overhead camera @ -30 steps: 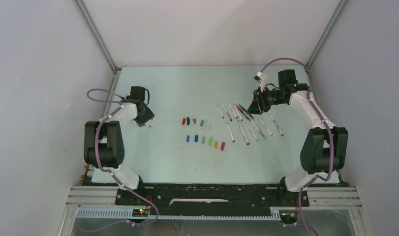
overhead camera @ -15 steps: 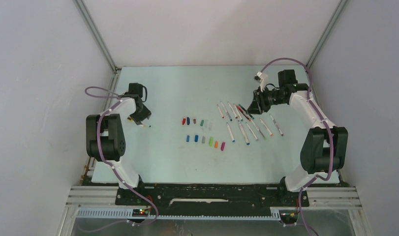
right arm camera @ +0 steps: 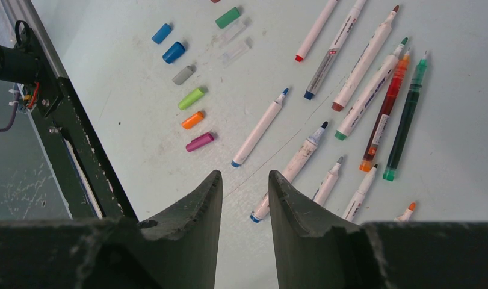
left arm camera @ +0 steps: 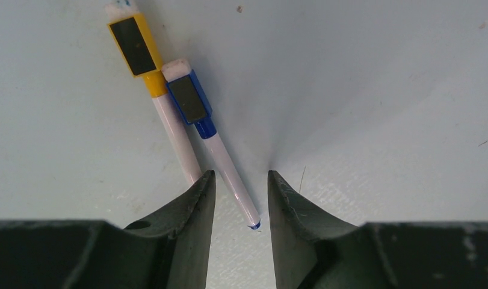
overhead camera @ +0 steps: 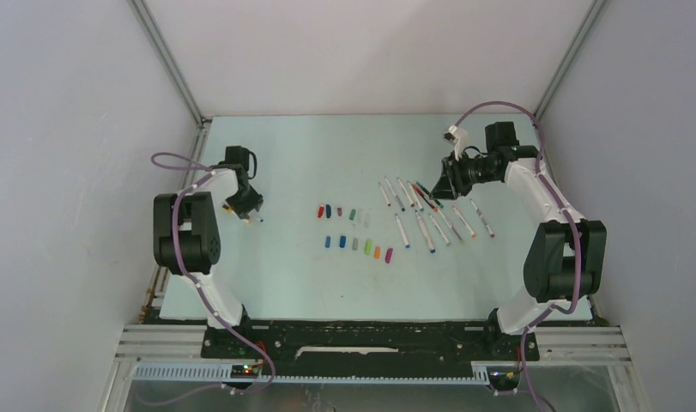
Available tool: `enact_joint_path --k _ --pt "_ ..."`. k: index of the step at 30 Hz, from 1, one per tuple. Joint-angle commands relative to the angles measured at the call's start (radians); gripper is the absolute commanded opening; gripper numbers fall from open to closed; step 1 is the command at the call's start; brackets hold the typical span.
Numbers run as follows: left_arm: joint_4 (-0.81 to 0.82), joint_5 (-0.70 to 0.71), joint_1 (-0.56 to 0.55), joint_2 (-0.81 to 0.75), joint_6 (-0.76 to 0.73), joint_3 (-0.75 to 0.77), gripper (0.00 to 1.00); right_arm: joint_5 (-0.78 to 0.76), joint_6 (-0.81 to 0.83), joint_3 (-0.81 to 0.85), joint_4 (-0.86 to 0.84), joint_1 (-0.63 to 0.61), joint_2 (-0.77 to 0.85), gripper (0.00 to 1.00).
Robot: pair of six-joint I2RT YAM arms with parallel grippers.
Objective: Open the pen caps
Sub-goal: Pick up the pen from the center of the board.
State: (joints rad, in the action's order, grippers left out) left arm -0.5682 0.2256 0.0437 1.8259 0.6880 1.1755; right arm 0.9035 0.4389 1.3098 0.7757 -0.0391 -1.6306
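In the left wrist view two capped white pens lie side by side on the table: a yellow-capped pen and a blue-capped pen. My left gripper is open, low over them. The blue-capped pen's barrel end lies between the jaws without being pinched. Several loose pen caps lie in two rows mid-table; they also show in the right wrist view. Several uncapped pens lie to their right. My right gripper is open and empty, hovering above these pens.
The table's near edge with a black frame rail shows at the left of the right wrist view. The enclosure walls stand close behind both arms.
The left arm's elbow has swung back and the left gripper has shifted slightly over the two capped pens. The right arm has not moved.
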Motion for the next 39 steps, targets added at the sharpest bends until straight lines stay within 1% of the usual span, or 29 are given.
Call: enact_joint_path --k 1,10,17,22,25,29,32,39 --pt "-0.001 -0.008 0.011 0.014 -0.022 0.052 0.4 0.025 0.017 0.004 -0.013 0.004 -0.006 0.36" --pt "-0.018 -0.025 0.016 0.04 -0.044 0.062 0.37 0.027 0.019 0.004 -0.012 0.005 -0.002 0.36" --pt "-0.061 -0.047 0.018 0.064 -0.083 0.096 0.27 0.037 0.02 0.004 -0.011 0.01 0.008 0.36" --pt "-0.06 -0.069 0.017 0.065 -0.1 0.096 0.22 0.048 0.02 0.004 -0.009 0.017 0.014 0.36" --pt "-0.051 -0.111 0.016 0.061 -0.114 0.091 0.2 0.052 0.02 0.004 -0.007 0.021 0.017 0.36" --pt "-0.052 -0.157 -0.007 0.059 -0.149 0.097 0.18 0.055 0.02 0.004 -0.007 0.024 0.018 0.36" --pt "-0.066 -0.166 -0.035 0.057 -0.179 0.107 0.16 0.055 0.02 0.004 -0.007 0.023 0.02 0.36" --pt "-0.093 -0.182 -0.149 0.049 -0.237 0.097 0.15 0.058 0.021 0.004 -0.007 0.025 0.021 0.36"
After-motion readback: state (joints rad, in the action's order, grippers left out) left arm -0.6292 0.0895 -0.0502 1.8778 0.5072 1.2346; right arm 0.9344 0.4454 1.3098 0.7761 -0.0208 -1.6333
